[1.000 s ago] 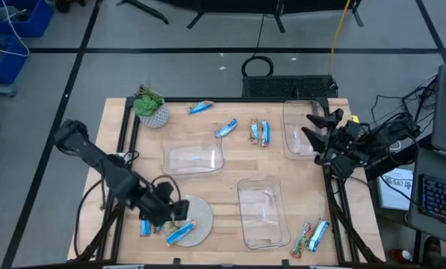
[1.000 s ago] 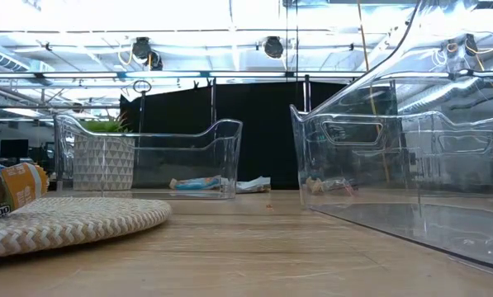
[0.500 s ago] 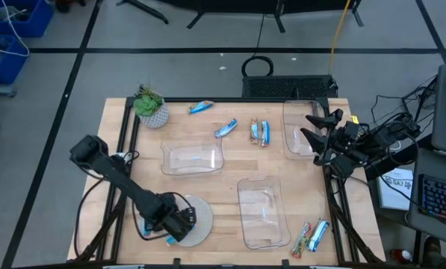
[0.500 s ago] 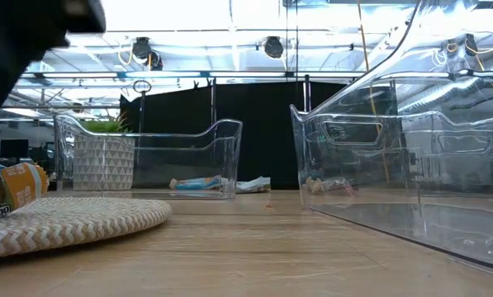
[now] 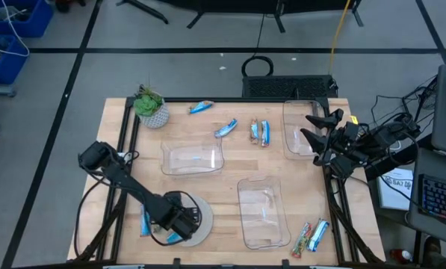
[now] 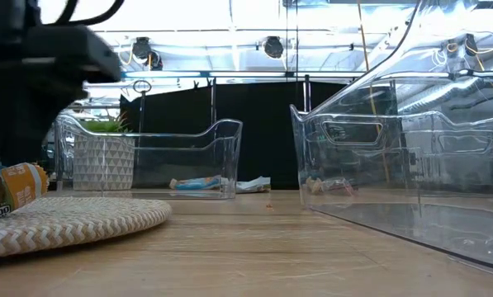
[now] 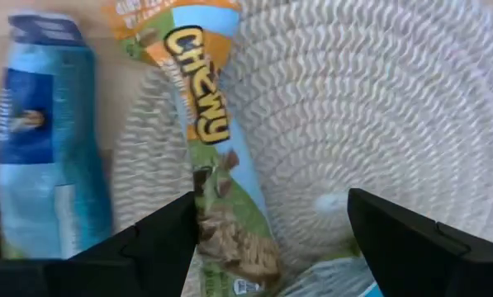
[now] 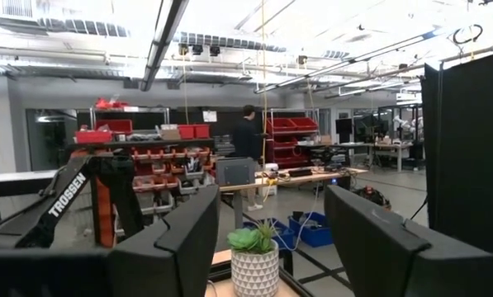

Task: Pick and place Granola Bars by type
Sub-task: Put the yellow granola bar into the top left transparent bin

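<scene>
1. High view: The left gripper (image 5: pixel 179 226) is seen low over the woven plate (image 5: pixel 203 217) at the table's near left corner, its arm reaching in from the left edge. A blue bar (image 5: pixel 145 223) lies on the wooden table (image 5: pixel 223 187) just beside the plate, and part of another blue wrapper (image 5: pixel 172 237) shows at the gripper's near side. Further bars are scattered: one blue bar (image 5: pixel 200 107) near the potted plant (image 5: pixel 151 107), one (image 5: pixel 225 128) behind the middle clear bin (image 5: pixel 193 158), a pair (image 5: pixel 260 132) beside it, and a multicoloured and blue pair (image 5: pixel 310 236) at the near right corner, next to the second bin (image 5: pixel 262 213). The right gripper (image 5: pixel 317 128) is held at the table's right edge, over the third bin (image 5: pixel 297 127), with its fingers spread.

2. Low view: The left arm (image 6: pixel 31 82) is seen as a dark mass above the plate (image 6: pixel 73 221). An orange-wrapped bar (image 6: pixel 11 188) rests on the plate's left side. Bars are visible through the bin (image 6: pixel 147 157) behind.

3. Left wrist view: The left gripper's fingers (image 7: pixel 159 243) are spread on either side of a green and orange bar (image 7: pixel 217 181) marked "CHEWY", which lies on the plate (image 7: pixel 370 124); no contact can be confirmed. A blue bar (image 7: pixel 44 157) lies alongside, off the plate.

4. Right wrist view: The right gripper's fingers (image 8: pixel 184 239) are shown apart, holding nothing, with the potted plant (image 8: pixel 254 256) between them and a person (image 8: pixel 248 140) in the room beyond.
</scene>
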